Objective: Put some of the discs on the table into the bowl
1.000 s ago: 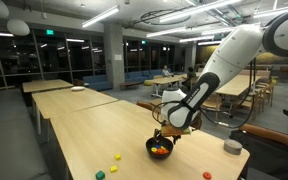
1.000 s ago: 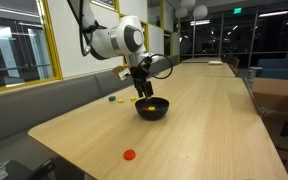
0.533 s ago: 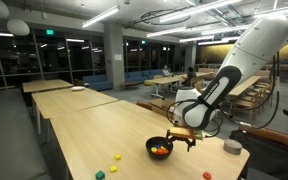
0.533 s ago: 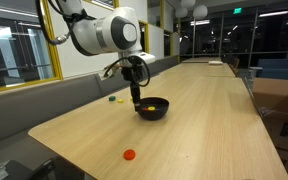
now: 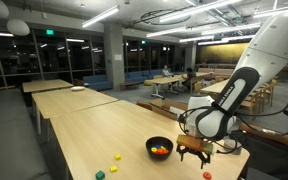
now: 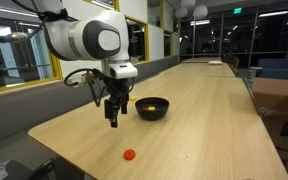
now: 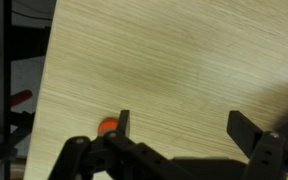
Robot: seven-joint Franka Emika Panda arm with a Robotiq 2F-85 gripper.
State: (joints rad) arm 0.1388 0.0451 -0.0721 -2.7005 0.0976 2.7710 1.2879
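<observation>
The black bowl [image 5: 160, 148] stands on the pale wood table [image 5: 84, 130] with orange and yellow discs inside; it also shows in an exterior view [image 6: 151, 108]. My gripper [image 5: 194, 153] hangs open and empty beside the bowl, above the table [image 6: 204, 110], as the side-on exterior view [image 6: 113, 119] also shows. A red-orange disc [image 5: 206, 175] [image 6: 129, 155] lies on the table near the corner, a little past the gripper. In the wrist view the gripper [image 7: 184, 125] is open over bare wood, and the orange disc [image 7: 107, 127] lies just outside one fingertip.
Two yellow discs [image 5: 117, 156] and a green disc [image 5: 99, 174] lie on the table on the bowl's far side from the gripper. The table edge [image 7: 46, 90] runs close to the orange disc. More long tables stand further back.
The gripper has moved from above the bowl away to the side and down, towards the red-orange disc near the table corner. The bowl and the discs have not moved.
</observation>
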